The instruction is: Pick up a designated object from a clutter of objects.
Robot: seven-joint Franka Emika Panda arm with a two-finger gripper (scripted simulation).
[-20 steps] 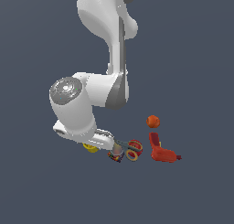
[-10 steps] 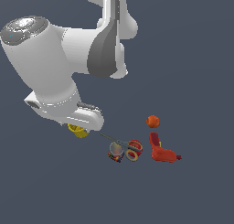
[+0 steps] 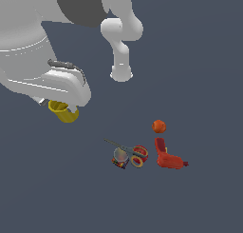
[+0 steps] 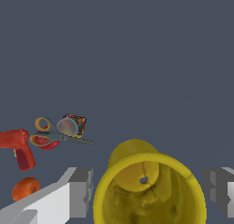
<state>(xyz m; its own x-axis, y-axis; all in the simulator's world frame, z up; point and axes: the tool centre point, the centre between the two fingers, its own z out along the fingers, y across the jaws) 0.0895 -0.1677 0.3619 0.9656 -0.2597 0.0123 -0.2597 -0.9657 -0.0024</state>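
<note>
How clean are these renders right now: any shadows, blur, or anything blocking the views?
Exterior view: flat, even light, no cast shadows on the ground; the arm looms large near the camera and hides most of the gripper, leaving the yellow cup peeking out below it. Wrist view: sharp; the cup fills the foreground, cropped by the frame, while the scissors stay legible.

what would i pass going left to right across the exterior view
yellow cup under the gripper → scissors → red object under the scissors' handles → orange ball → red drill
</note>
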